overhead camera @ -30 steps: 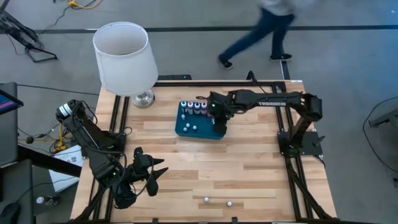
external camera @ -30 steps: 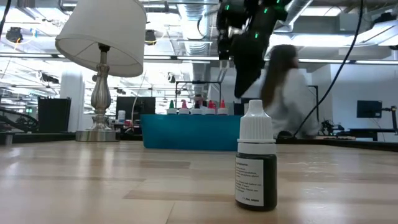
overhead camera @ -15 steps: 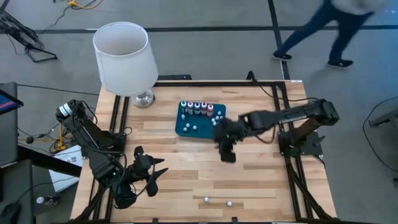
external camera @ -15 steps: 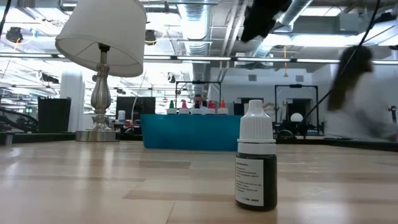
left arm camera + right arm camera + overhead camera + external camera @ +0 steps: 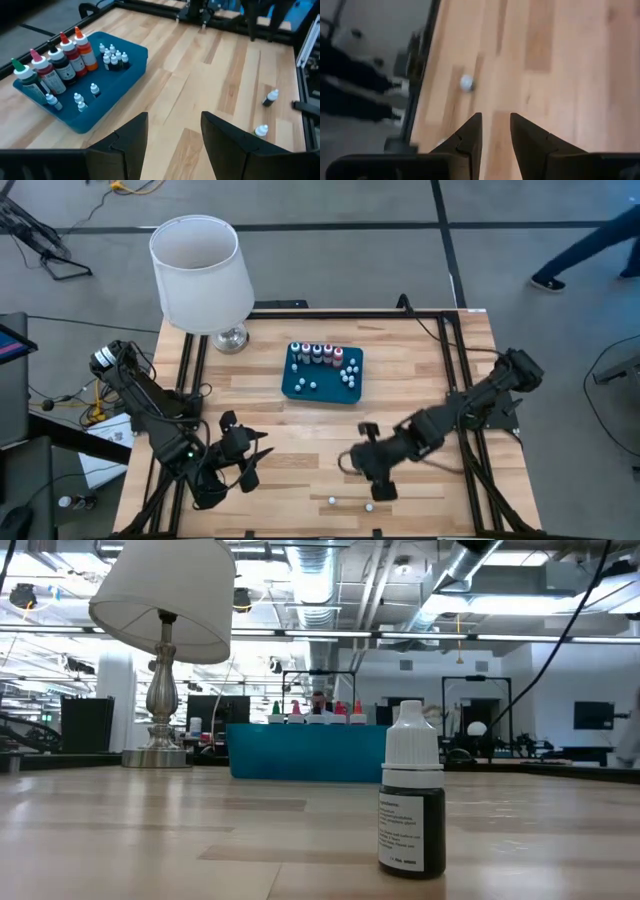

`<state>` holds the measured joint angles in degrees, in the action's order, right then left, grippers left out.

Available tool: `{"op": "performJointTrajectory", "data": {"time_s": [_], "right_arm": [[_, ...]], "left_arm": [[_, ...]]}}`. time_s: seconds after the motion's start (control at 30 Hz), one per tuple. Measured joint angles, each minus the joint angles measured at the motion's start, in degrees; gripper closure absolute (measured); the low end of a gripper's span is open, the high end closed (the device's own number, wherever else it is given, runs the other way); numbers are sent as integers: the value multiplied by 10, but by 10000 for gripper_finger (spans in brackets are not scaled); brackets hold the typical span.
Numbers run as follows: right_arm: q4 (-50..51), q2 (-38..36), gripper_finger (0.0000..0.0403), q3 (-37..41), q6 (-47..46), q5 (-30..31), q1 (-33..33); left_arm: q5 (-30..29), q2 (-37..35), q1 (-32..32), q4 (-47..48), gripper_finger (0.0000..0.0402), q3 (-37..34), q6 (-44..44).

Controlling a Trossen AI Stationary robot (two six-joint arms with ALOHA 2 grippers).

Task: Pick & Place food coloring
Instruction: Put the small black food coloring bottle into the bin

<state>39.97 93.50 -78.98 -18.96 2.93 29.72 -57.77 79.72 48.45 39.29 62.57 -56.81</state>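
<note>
My counter [image 5: 400, 395] is made of light wood planks with a black metal frame around it. A lamp [image 5: 197, 275] with a white shade and a shiny silver foot stands at one far corner. The floor [image 5: 330, 260] around is gray with dark lines. A person's legs [image 5: 590, 250] show at the far edge of it. Across the room I see bright ceiling lights [image 5: 300, 635], silver pipes [image 5: 350, 580] and dark screens [image 5: 592, 715].

2 dark arms; left arm [image 5: 150, 415] cabled; blunt black fingers [image 5: 227, 140].
</note>
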Motion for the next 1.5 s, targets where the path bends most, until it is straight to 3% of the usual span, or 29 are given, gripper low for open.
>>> {"op": "performJointTrajectory", "data": {"time_s": [0.2,0.53,0.83,1.3,1.5], "right_arm": [[6,29,312,3,-75,-1,69],[-51,96,312,2,-147,-1,142],[-59,145,300,2,-186,-2,132],[-43,146,222,15,-172,-7,125],[-51,164,207,15,-155,-5,116]], "left_arm": [[34,0,-11,-5,226,0,26],[35,0,-11,-34,226,0,56],[37,0,-11,-40,226,0,55],[50,0,-11,-41,226,0,53],[50,0,-11,-41,226,0,57]]}}
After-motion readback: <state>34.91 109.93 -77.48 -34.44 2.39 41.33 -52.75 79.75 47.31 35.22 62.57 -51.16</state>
